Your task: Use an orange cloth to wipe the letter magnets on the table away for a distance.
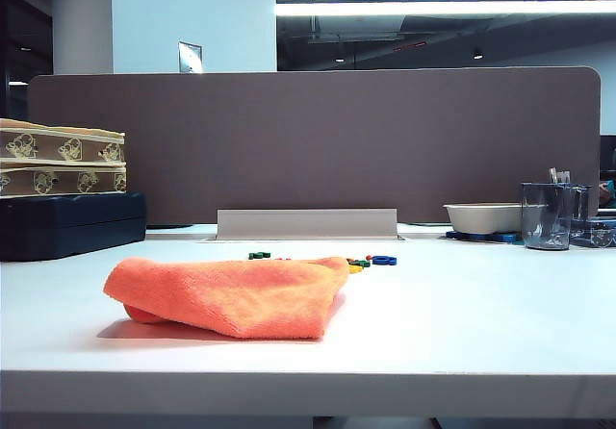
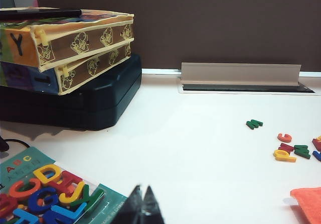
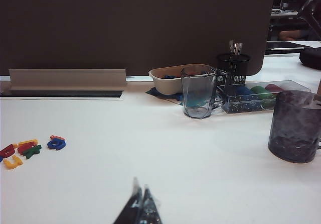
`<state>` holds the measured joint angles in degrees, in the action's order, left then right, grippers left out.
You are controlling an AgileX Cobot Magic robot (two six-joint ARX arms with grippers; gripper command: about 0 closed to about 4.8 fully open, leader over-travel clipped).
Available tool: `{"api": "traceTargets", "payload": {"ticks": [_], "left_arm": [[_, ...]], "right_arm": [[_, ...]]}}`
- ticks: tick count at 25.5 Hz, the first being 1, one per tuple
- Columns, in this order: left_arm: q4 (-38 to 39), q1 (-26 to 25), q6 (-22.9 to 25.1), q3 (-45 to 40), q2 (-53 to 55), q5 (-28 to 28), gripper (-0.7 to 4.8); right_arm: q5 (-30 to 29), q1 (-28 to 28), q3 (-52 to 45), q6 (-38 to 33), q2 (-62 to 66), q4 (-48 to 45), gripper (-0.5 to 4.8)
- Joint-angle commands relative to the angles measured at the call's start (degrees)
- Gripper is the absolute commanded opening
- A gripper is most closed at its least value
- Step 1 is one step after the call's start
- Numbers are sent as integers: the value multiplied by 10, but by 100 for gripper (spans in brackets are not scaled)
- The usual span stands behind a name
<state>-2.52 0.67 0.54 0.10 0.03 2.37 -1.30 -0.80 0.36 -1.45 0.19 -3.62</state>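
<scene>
The orange cloth [image 1: 231, 296] lies rumpled on the white table [image 1: 462, 323], near its front; one corner of the orange cloth [image 2: 307, 202] shows in the left wrist view. Behind it lie the letter magnets [image 1: 371, 261], small blue, green, yellow and red pieces, also seen as letter magnets [image 2: 291, 147] and letter magnets [image 3: 30, 148]. My left gripper [image 2: 141, 190] is shut, empty, well back from the cloth. My right gripper [image 3: 141, 186] is shut and empty too, over bare table. Neither gripper appears in the exterior view.
A dark case with patterned boxes [image 1: 63, 164] stands at the back left. A packet of letters [image 2: 47, 191] lies near the left gripper. A bowl [image 1: 481, 217], glass cup [image 3: 198, 92], dark cup [image 3: 295, 126] and clear box [image 3: 261, 94] stand right. A brown divider [image 1: 318, 140] lines the back.
</scene>
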Motion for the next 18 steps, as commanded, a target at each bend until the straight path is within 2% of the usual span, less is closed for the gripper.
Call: {"api": "traceTargets", "payload": {"ticks": [1, 6, 9, 15, 18], "left_arm": [[-4, -1, 1, 2, 0, -2, -5], [-1, -1, 1, 2, 0, -2, -5], [-2, -1, 1, 2, 0, -2, -5], [-2, 0, 0, 3, 0, 5, -5], [-3, 0, -2, 3, 0, 5, -5]], "right_arm": [[-2, -1, -4, -3, -2, -13, -1], [-2, -1, -3, -10, -2, -14, -1], [1, -1, -2, -91, -2, -14, -1], [-16, -1, 26, -88, -1, -13, 1], [-27, -1, 51, -86, 0, -6, 26]]}}
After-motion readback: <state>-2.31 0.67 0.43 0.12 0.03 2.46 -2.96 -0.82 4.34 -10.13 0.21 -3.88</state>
